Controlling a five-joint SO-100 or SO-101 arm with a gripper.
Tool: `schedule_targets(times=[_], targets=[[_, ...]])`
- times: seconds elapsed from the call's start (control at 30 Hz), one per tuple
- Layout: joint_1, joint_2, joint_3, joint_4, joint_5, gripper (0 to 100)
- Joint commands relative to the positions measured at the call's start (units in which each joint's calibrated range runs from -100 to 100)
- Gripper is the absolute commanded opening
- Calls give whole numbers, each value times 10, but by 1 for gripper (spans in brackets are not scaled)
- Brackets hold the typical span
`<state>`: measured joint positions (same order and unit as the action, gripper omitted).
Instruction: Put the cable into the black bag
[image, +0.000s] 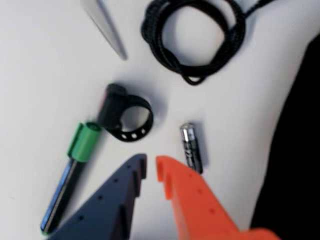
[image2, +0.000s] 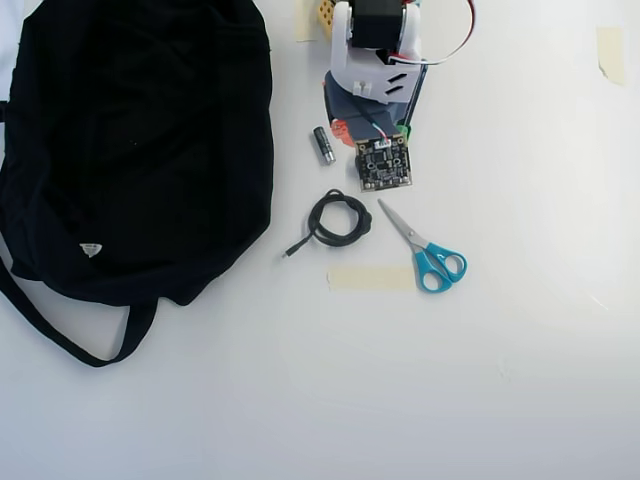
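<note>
The cable (image: 162, 52) is a dark cord wound into a ring, lying at the top of the wrist view. In the overhead view the cable (image2: 364, 225) rests on the white table just right of the black bag (image2: 140, 150), its loose plug end pointing toward the bag. The black bag (image: 300, 150) fills the right edge of the wrist view. My gripper (image: 151, 167), one dark blue and one orange finger, hovers short of the cable with its tips almost together and nothing between them. From overhead the arm's camera board (image2: 383, 163) hides the fingers.
A battery (image: 191, 147) lies beside the orange finger, a thick black plastic ring (image: 112, 107) and a green-capped pen (image: 75, 165) to the left. Blue-handled scissors (image2: 430, 255) lie right of the cable, with a strip of tape (image2: 370, 278) below it.
</note>
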<state>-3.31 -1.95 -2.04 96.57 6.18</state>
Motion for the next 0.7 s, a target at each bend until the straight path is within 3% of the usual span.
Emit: schedule_targets(times=[0.0, 0.1, 0.3, 0.67], targets=[[1, -28, -15, 8, 7, 3], [1, -28, -17, 6, 7, 3], [13, -13, -15, -1, 79, 3], [19, -3, -12, -45, 85, 3]])
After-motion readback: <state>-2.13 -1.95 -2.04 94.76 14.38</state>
